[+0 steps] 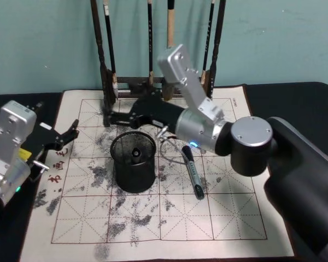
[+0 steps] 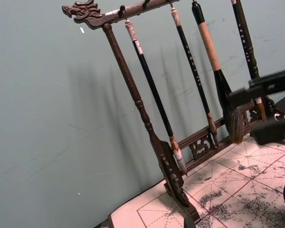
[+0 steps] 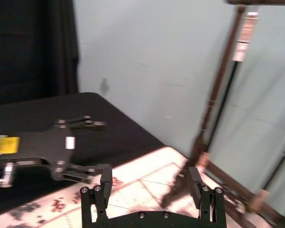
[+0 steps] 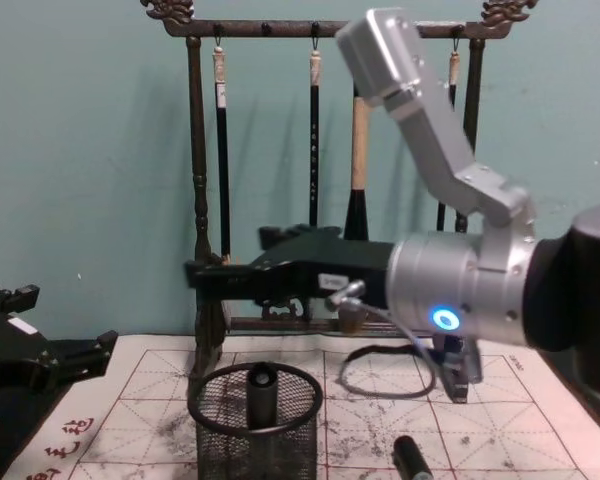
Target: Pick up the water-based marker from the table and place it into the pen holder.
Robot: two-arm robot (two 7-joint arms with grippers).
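Note:
The pen holder, a black wire-mesh cup, stands on the ink-stained grid mat. One black water-based marker stands upright inside it. A second black marker lies on the mat just right of the holder. My right gripper hovers above and slightly behind the holder, open with nothing between its fingers. My left gripper rests open at the mat's left edge.
The tall dark wooden brush rack with several hanging brushes stands at the back of the mat, right behind my right gripper. A grey cable loop hangs from my right arm's wrist. Black cloth surrounds the mat.

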